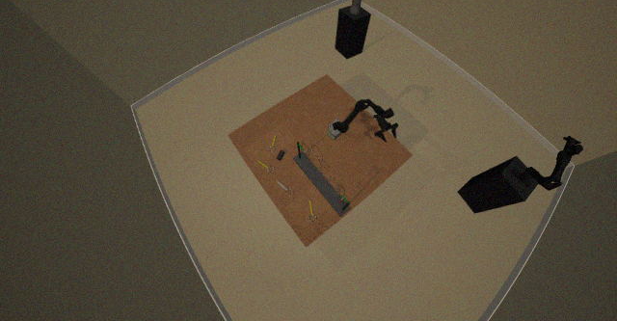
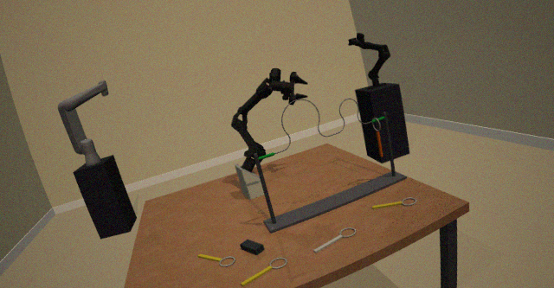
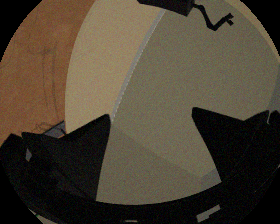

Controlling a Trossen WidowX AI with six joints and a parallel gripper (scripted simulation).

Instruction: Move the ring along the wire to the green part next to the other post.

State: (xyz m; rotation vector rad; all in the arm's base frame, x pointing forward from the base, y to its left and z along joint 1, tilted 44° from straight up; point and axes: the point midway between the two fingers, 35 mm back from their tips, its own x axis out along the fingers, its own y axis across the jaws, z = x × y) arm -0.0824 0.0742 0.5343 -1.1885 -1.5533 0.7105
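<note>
The ring (image 2: 376, 124) with the orange handle (image 2: 380, 144) hangs on the green part (image 2: 381, 118) of the wire beside the right post (image 2: 390, 150) in the exterior view. The handle points down. The thin grey wire (image 2: 282, 119) curves up and down to the other green part (image 2: 267, 156) (image 1: 301, 147), beside the left post (image 2: 265, 190) (image 1: 299, 150). My gripper (image 1: 390, 139) (image 2: 306, 89) (image 3: 152, 115) is open and empty, high up and away from the ring. In the exterior view its lower finger appears close to the wire's top; the top view shows them apart. The wrist view does not show the ring.
The grey base strip (image 1: 318, 181) (image 2: 333, 201) carries both posts. Yellow-handled rings (image 2: 256, 275) (image 1: 311, 209), a white-handled ring (image 2: 328, 243) (image 1: 282, 186) and a small black box (image 2: 252, 246) (image 1: 281, 155) lie on the table. Two other arms stand on black pedestals beyond the table.
</note>
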